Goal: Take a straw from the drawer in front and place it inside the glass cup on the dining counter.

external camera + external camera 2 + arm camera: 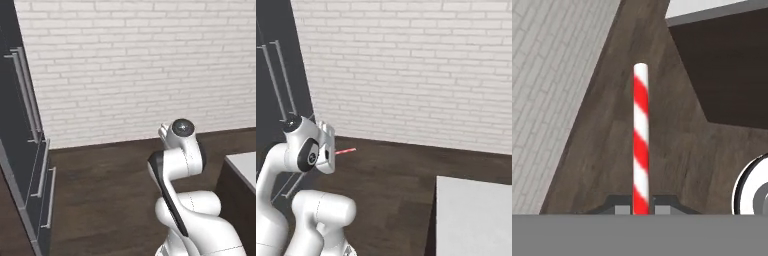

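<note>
Red-and-white straw (641, 137) is clamped in my jaws, carried mid-transit; next I must locate the glass cup on the tabletop (476, 220).

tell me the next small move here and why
Probably swing the arm toward the dining counter. The jaws are shut on the straw, which sticks straight out from the gripper above the dark wood floor, so the pick looks done. The glass cup isn't visible yet, so carry the straw over the white top first.
</note>
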